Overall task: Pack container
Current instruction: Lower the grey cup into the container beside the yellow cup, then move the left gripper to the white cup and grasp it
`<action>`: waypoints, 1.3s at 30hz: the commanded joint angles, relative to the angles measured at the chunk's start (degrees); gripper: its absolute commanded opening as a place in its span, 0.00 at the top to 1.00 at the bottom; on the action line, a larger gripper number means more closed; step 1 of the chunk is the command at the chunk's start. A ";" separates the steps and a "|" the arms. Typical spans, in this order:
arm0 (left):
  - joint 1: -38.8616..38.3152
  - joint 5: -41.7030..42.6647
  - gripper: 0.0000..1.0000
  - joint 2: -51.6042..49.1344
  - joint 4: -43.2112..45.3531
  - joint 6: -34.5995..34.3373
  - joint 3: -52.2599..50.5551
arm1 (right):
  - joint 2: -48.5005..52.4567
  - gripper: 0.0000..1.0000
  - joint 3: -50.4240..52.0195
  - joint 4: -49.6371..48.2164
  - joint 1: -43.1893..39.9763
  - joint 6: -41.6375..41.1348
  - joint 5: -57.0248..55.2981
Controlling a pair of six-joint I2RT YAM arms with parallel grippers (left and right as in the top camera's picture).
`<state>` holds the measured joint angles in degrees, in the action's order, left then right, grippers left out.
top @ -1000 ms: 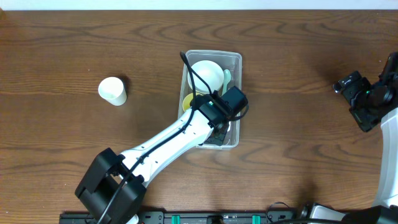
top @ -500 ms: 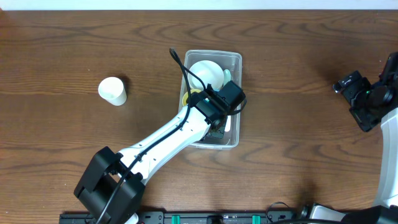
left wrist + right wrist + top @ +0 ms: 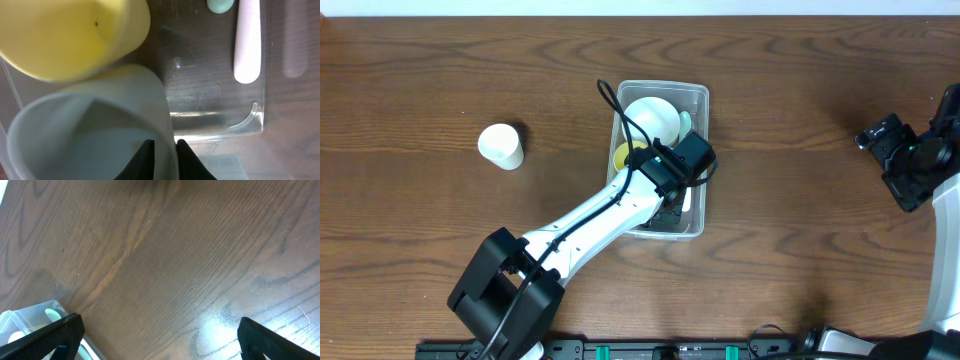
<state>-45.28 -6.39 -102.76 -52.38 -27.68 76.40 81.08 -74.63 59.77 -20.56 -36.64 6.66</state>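
The brown wooden desk point(image 3: 800, 80) fills the view. The white left arm point(image 3: 590, 225) stretches across it from the near edge, its wrist over the container point(image 3: 695, 95). That clear tub sits about mid-desk, long side running away from the robot. The right arm point(image 3: 910, 165) is parked well off at the right edge, its black wrist over bare wood. Inside the tub, a white bowl point(image 3: 653, 118) takes the far end, with a yellow bowl point(image 3: 623, 155) just beside it on the left wall. From the left wrist you can see a pale grey cup point(image 3: 85, 130) mouth-up against the yellow bowl. The left jaws are parted around its rim wall, one black finger inside and one outside — I cannot tell whether the cup rests on the tub floor. Along the right of the tub lies a white handle point(image 3: 247, 42), with a small mint-green piece point(image 3: 220, 5) near its far end. Outside, well to the left, a white cup point(image 3: 501, 146) stands alone. The right jaws are spread wide — nothing between them but desk, with a corner of the tub at the bottom left of that view.
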 commanded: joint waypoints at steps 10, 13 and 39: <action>0.13 -0.31 0.75 -0.50 -0.04 -0.66 -0.48 | 0.22 0.01 -0.35 0.02 -0.48 0.28 0.02; 0.22 -0.28 0.73 0.00 -2.67 -0.68 0.83 | 0.22 0.01 -0.35 0.02 -0.48 0.28 0.02; 13.38 -11.37 0.40 18.47 -4.81 0.74 6.12 | 0.22 0.01 -0.35 0.02 -0.48 0.28 0.02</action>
<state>-36.36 -13.50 -84.73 -57.78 -28.01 81.47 81.08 -74.63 59.77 -20.56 -36.64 6.66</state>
